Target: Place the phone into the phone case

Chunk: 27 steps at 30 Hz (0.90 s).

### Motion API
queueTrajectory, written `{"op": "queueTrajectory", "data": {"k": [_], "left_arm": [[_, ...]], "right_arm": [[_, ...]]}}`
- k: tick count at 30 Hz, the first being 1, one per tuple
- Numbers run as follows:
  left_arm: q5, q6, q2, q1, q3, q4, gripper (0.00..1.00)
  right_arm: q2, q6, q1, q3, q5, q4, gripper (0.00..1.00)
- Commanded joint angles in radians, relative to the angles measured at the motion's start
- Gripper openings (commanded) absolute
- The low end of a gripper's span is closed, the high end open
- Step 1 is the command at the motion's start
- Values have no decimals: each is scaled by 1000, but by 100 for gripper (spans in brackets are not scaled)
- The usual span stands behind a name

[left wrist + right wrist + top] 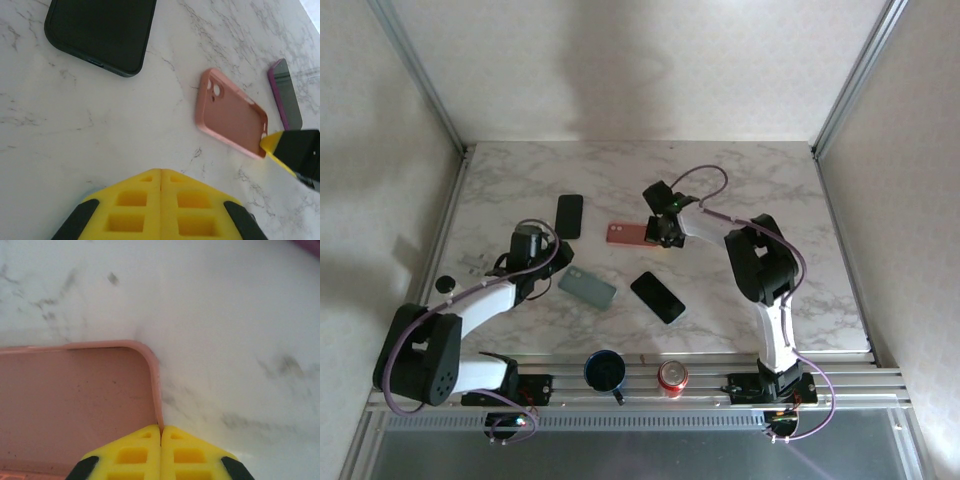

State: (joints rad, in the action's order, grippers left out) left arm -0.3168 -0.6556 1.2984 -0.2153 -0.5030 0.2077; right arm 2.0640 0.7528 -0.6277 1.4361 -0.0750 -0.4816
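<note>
A pink phone case point(625, 234) lies open side up in the middle of the marble table. My right gripper point(663, 235) is shut on the rim at its right end; the rim point(159, 395) runs straight in between the yellow fingertips point(161, 429). In the left wrist view the case point(232, 115) has a purple phone point(286, 92) just beyond it, and one right fingertip point(272, 144) sits at its corner. A black phone point(569, 216) in a dark case point(100, 30) lies further left. My left gripper point(161, 172) is shut and holds nothing, and hovers left of the case point(552, 252).
A grey-green phone or case point(587, 288) and another black phone point(657, 297) lie nearer the front. A dark cup point(605, 371) and a red can point(672, 377) stand at the near edge between the arm bases. Aluminium frame posts border the table.
</note>
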Motion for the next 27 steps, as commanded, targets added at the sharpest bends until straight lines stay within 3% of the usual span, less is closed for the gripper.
{"op": "queueTrajectory", "data": {"k": [1,6,14,20,27], "left_arm": [[13,-9,-32,-11,16,1,0],[13,-16,-59,-13,25,-6,0],[28,-22,-113,-16,40,-31,0],[29,-19,-123,-22,37,-33,1],[25,12,-87,-63,18,29,4]], "right_arm": [[-60,109,-31,-107,23,50,7],[-101,141,-81,-166,58,84,22],[-158,126,-115,-205,119,129,24],[-276,-47,-62,-194,62,65,32],[-316,-325,95,-130,8,4,45]]}}
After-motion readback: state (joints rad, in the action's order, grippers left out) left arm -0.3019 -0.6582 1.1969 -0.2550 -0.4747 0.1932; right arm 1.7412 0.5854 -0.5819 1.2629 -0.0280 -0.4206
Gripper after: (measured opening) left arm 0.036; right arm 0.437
